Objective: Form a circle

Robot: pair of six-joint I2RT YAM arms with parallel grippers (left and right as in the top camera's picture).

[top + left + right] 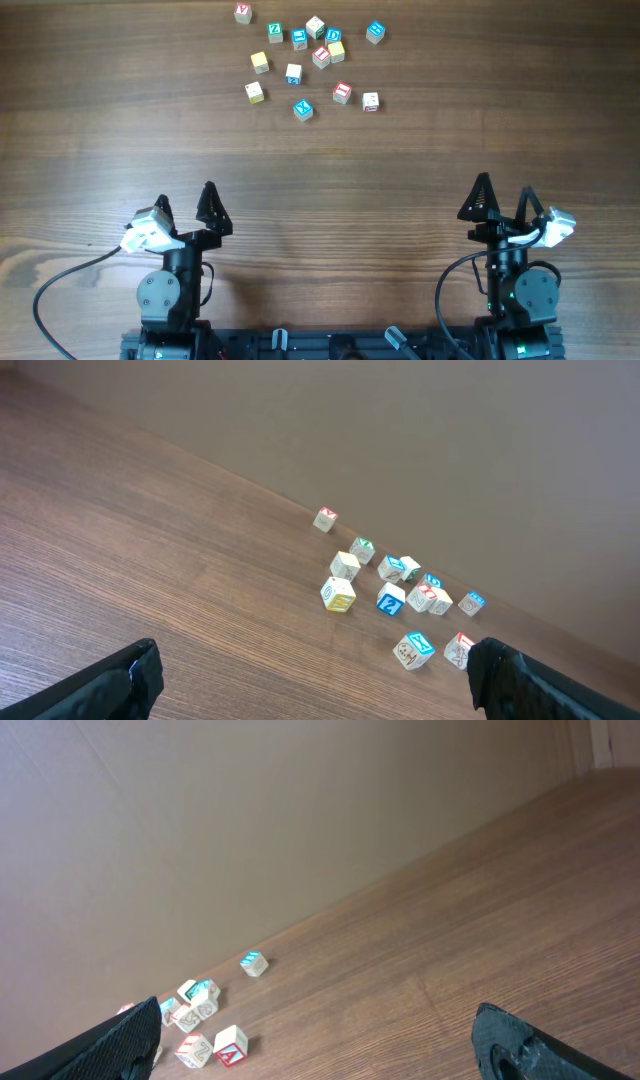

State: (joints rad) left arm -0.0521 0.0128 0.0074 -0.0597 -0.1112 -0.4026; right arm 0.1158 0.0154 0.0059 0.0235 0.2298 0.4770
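Several small wooden letter cubes lie in a loose scatter at the far middle of the table, among them a blue-faced cube (303,109), a red-faced cube (342,93) and a yellow cube (260,63). No circle shows among them in any view. My left gripper (186,195) stands open near the front left, well short of the cubes, with nothing between its fingers. My right gripper (505,186) is open at the front right, also empty. The left wrist view looks past its open gripper (315,680) at the blue-faced cube (413,650). In the right wrist view, a red-faced cube (230,1045) lies ahead of the open gripper (315,1040), to the left.
A lone red-faced cube (243,12) sits at the far left of the scatter, and a blue-faced one (375,32) at its far right. A plain wall (450,440) rises just behind the cubes. Bare wood table (330,200) lies between the grippers and the scatter.
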